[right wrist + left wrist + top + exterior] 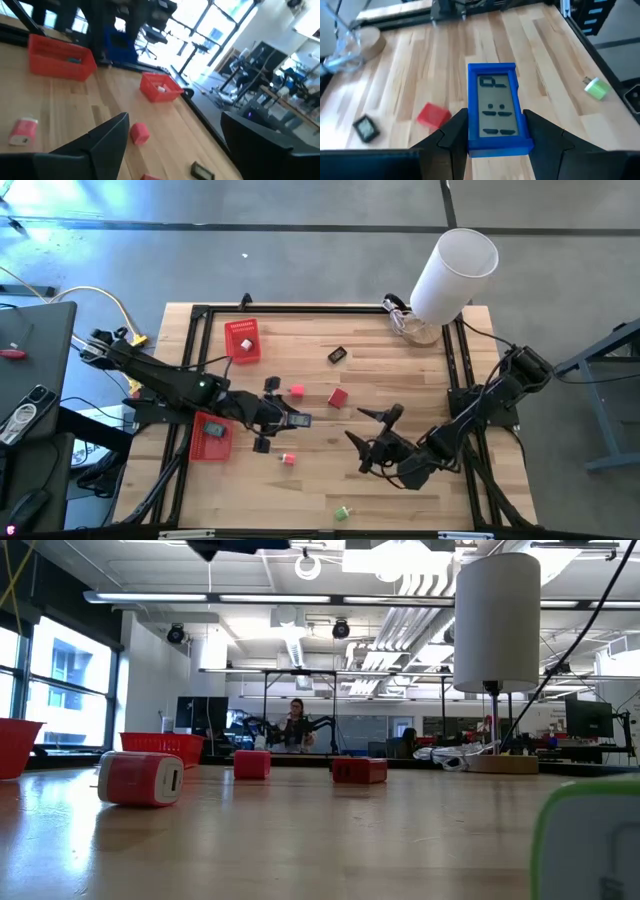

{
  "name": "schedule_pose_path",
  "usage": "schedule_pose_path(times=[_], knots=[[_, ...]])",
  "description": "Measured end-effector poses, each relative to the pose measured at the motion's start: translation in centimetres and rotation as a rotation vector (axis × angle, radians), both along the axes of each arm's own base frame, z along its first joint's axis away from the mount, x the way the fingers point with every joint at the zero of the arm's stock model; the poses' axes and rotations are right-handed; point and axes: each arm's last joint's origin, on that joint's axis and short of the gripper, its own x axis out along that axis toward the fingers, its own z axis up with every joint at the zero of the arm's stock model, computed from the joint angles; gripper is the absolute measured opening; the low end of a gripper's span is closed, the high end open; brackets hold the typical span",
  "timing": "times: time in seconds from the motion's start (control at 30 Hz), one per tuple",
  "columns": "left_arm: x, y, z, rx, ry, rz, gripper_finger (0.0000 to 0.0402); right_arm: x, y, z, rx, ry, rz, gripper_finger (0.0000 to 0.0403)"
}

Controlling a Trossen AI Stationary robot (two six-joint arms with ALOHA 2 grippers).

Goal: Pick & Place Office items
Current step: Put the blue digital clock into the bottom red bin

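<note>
Wooden table (420,65), blue calculator (496,107) lengthwise between left fingers (451,135)

Two red mesh baskets (242,341) (211,437), white cylinder (454,273), wooden table (320,480)

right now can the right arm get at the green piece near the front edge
Probably yes. The right hand is open and holds nothing, and the green piece lies alone on bare wood not far from it, with nothing between them. The left hand is busy holding the blue item.
</note>
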Motion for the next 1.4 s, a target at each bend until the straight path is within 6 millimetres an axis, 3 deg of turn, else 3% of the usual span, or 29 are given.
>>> schedule_pose_path(times=[0.27, 0.47, 0.87, 1.17, 1.4], knots=[[-3.2, 0.2, 0.2, -0.075, 0.101, 0.146, 0.0148, 0.6, -1.6, -1.1, 0.094, 0.043, -0.003, 0.0301], [-4.2, -0.5, 0.0, -0.098, 0.059, 0.328, 0.0148, 1.2, -2.4, -1.3, 0.155, 0.067, 0.027, 0.0301], [-8.0, -1.4, -2.2, -0.189, 0.053, 0.686, 0.0148, 1.9, -3.3, -1.4, 0.199, 0.073, 0.032, 0.0301], [-10.6, -3.0, -4.8, -0.250, -0.074, 0.723, 0.0148, 3.1, -5.5, -1.3, 0.205, 0.072, -0.012, 0.0301], [-12.0, -3.6, -5.6, -0.309, -0.091, 0.716, 0.0148, 4.8, -7.1, -0.4, 0.253, 0.054, 0.140, 0.0301]])
